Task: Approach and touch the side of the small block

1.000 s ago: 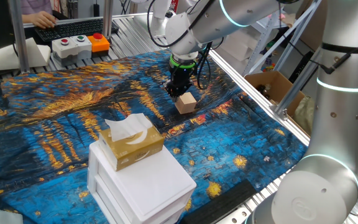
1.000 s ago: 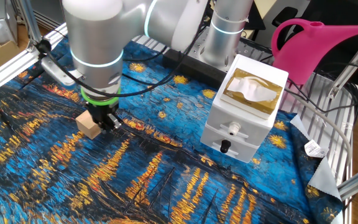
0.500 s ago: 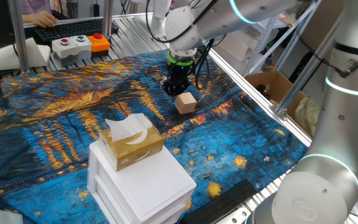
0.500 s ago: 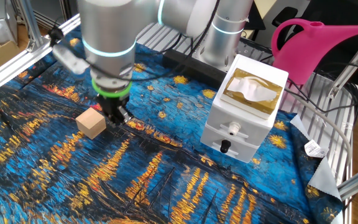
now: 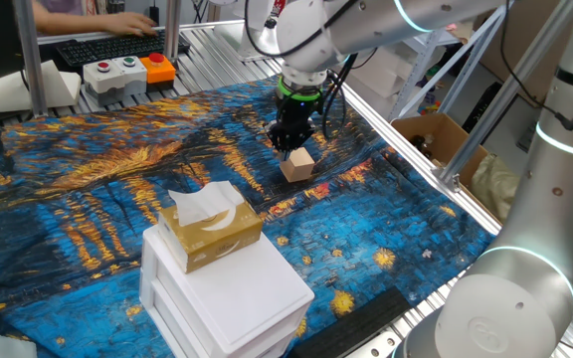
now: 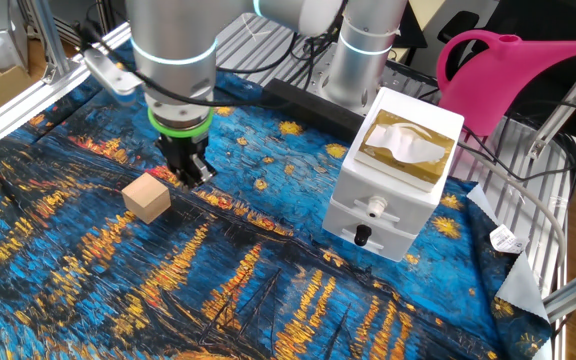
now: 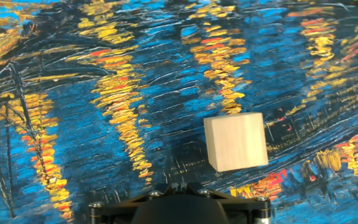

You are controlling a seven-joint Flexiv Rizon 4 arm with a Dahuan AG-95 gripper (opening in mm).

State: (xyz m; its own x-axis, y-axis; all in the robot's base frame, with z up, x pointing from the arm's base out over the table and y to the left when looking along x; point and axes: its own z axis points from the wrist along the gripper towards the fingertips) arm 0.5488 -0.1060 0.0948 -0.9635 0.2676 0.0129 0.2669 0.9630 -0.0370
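The small block (image 5: 297, 165) is a plain light-tan wooden cube lying on the blue and gold painted cloth (image 5: 117, 189). It also shows in the other fixed view (image 6: 147, 197) and in the hand view (image 7: 235, 142). My gripper (image 5: 288, 145) hangs just behind the block, a little above the cloth, with its fingers together and nothing in them. In the other fixed view the gripper (image 6: 190, 172) stands to the right of the block with a small gap between them. In the hand view the gripper (image 7: 179, 186) shows only at the bottom edge, and the block lies up and to its right.
A big white box (image 5: 229, 290) with a tan-and-gold tissue box (image 5: 210, 229) on top stands at the near side of the cloth. A pink watering can (image 6: 513, 75) sits beside the table. A button box (image 5: 127, 72) and a cardboard box (image 5: 434, 139) lie off the cloth.
The gripper has pulled away from the block's side, up and to the right in the other fixed view. The block has stayed in place.
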